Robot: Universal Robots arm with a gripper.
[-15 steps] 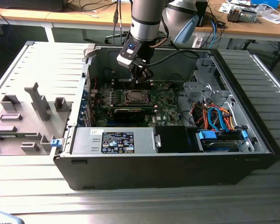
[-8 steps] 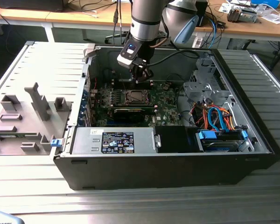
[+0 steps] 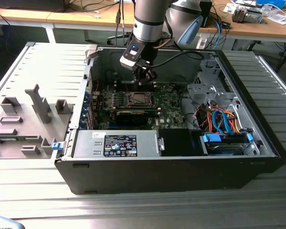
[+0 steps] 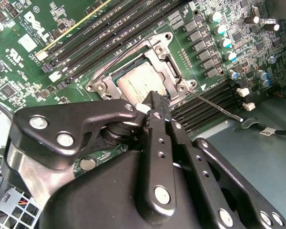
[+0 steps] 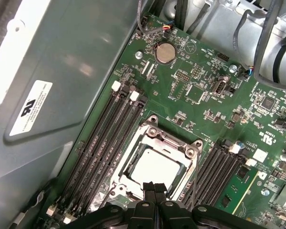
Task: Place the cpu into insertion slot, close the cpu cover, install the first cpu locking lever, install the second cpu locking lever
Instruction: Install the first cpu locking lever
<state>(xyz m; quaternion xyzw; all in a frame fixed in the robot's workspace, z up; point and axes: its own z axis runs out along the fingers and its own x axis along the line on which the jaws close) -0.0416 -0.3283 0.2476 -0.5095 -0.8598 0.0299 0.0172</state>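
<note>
The black metal claw (image 5: pixel 155 187) has its two fingers pressed flat together with nothing between them, and its tip (image 4: pixel 156 101) hangs over one edge of the socket. From where I stand I cannot tell whether the tip rests on the metal or floats just above it.

Right under it lies the cpu (image 5: pixel 155 168), a small flat square chip with a dull silver-grey face, seated in the insertion slot (image 3: pixel 137 99), the square silvery-rimmed socket in the green circuit board (image 5: pixel 200 95). The claw's fingers hide the chip's nearest edge in both wrist views.

The cpu cover (image 5: pixel 168 139), a thin silvery frame plate with a square window, lies down around the chip, and the chip's face (image 4: pixel 137 82) shows through the window. A thin silvery lever (image 4: pixel 214 106) runs out from a corner of the frame over the long black memory slots (image 5: pixel 102 143). Whether it is latched I cannot make out.

Farther off on the board sits a round silver coin battery (image 5: pixel 165 51). In the exterior view the arm reaches down into the open black computer case (image 3: pixel 157 176), and the claw (image 3: pixel 146 76) blocks part of the board behind the socket.
</note>
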